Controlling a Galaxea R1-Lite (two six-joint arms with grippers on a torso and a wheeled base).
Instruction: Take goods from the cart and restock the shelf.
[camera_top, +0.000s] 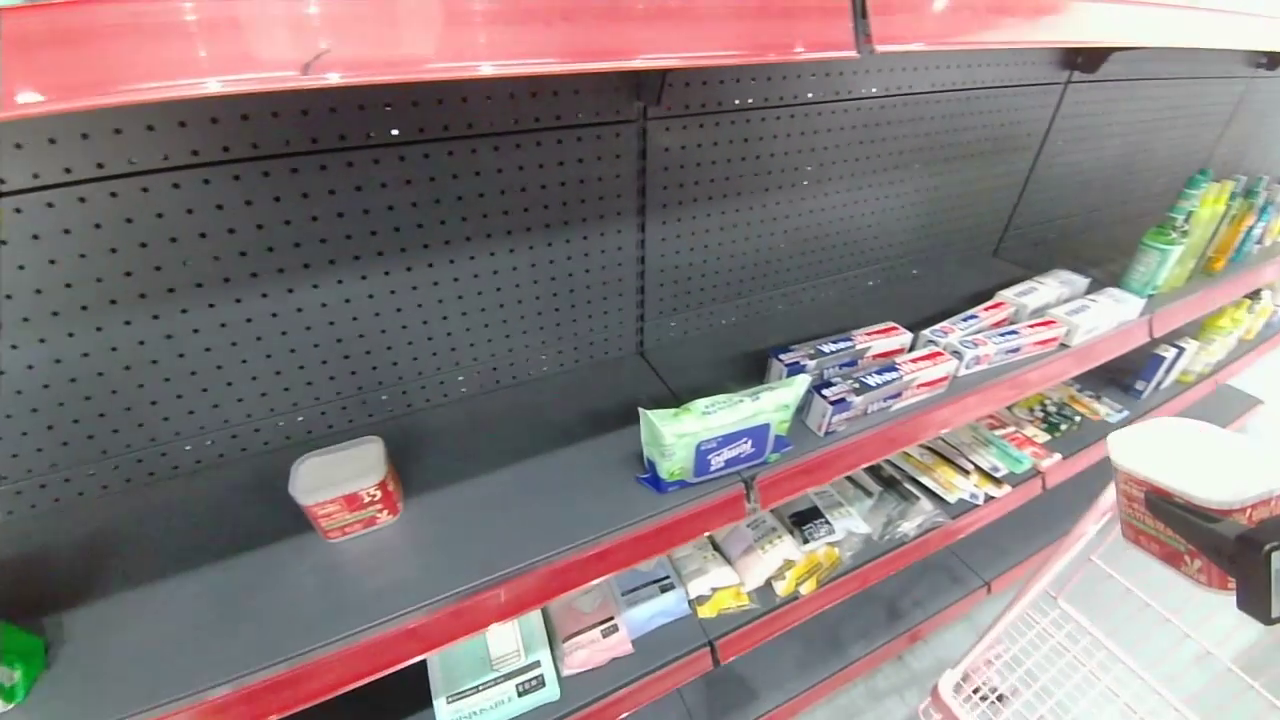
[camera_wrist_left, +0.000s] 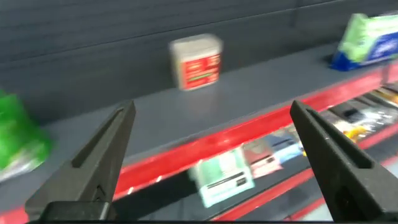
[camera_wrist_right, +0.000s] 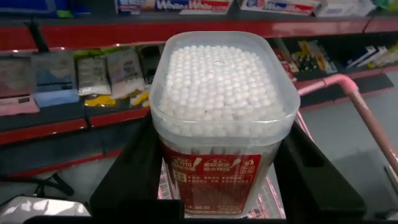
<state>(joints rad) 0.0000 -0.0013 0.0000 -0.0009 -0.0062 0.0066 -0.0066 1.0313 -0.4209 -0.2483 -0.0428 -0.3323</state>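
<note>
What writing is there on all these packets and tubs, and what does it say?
Held swab tub: red label, print too small to read.
Shelved tub: label reads "15", the rest unreadable.
Wipes pack: print reads "Tempo".
Toothpaste boxes: large lettering reads "White".

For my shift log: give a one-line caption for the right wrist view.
Right gripper holds a tub of cotton swabs above the pink cart, facing the stocked shelves.

Red-edged grey shelf (camera_top: 500, 530), black perforated back panel (camera_top: 350, 280), red-labelled tub (camera_wrist_right: 221, 124) of white swabs, pink cart (camera_top: 1040, 660), green-and-blue wipes pack (camera_top: 718, 445)
</note>
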